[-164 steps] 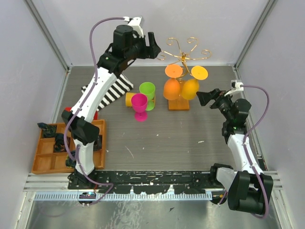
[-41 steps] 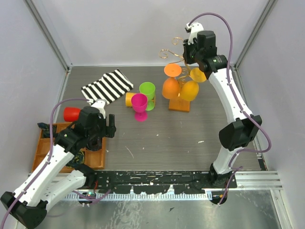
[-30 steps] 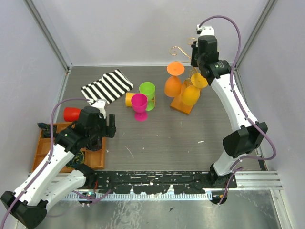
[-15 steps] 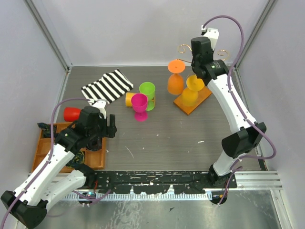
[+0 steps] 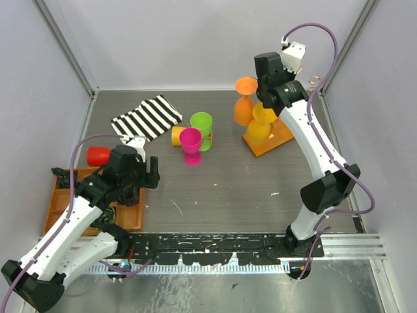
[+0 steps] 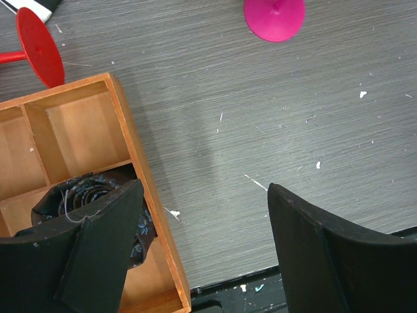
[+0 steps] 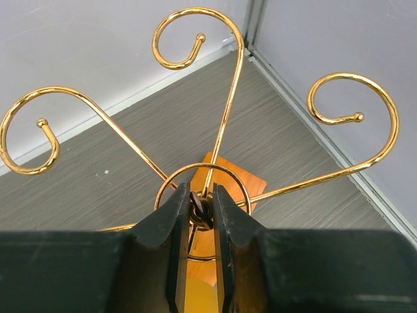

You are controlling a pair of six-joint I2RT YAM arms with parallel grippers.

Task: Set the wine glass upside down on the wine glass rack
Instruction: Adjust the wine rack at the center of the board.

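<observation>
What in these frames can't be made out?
- Top view: wine glass rack curls, mostly behind the right arm.
- Right wrist view: hanging orange glass, hidden below the right gripper, shut on the rack's stem.
- Left wrist view: pink glass, cut off by the top edge; red glass, by the left edge.

Bench (image 5: 247, 189) open near-centre and near-right. Pink glass (image 5: 191, 145) and green glass (image 5: 202, 125) stand mid-bench. Wine glass rack (image 5: 279, 135), orange glass (image 5: 243, 112) and yellow glass (image 5: 260, 125) hanging, crowds far-right corner. Compartmented tray (image 6: 75, 134) blocks near-left.
</observation>
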